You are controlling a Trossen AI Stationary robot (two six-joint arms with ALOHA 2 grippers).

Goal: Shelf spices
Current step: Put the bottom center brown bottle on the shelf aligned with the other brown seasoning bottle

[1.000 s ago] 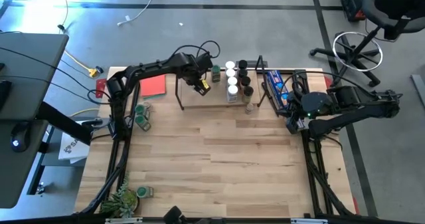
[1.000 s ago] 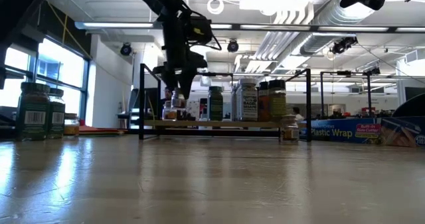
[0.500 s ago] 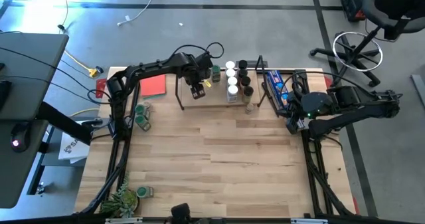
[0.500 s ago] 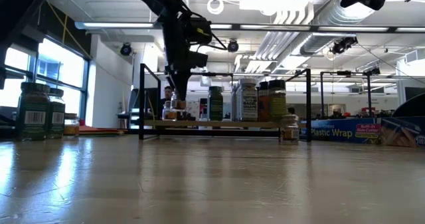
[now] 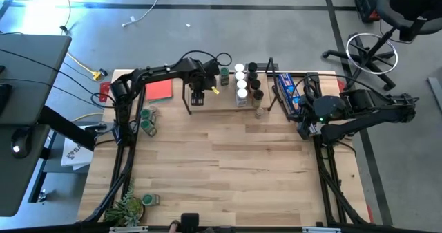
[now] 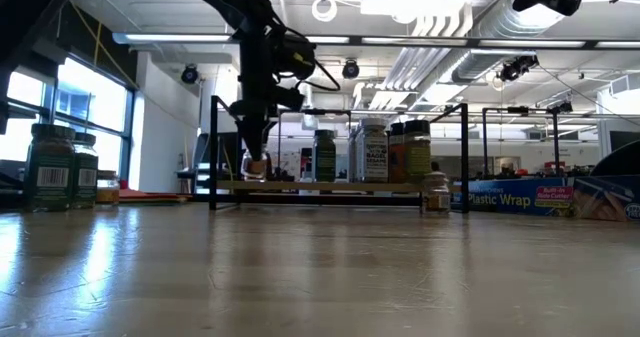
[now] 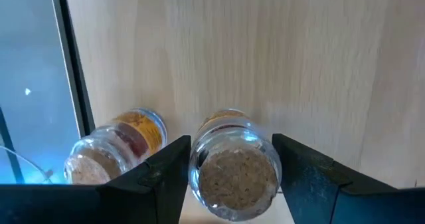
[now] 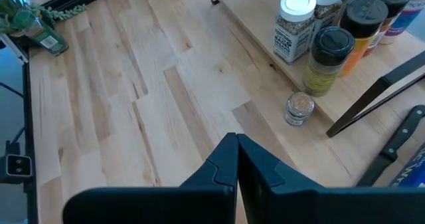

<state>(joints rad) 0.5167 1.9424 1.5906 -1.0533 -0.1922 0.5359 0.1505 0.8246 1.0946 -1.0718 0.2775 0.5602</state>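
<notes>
left gripper (image 7: 229,177) clamped around a clear spice jar (image 7: 234,164) over the shelf (image 5: 221,100)'s left end | right gripper (image 8: 236,159) parked, pinched closed | risk: bumping the neighbour jar (image 7: 119,147) on release

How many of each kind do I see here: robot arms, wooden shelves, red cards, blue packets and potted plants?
Robot arms: 2, the left arm and the right arm
Wooden shelf: 1
Red card: 1
Blue packet: 1
Potted plant: 1
Total: 6
</notes>
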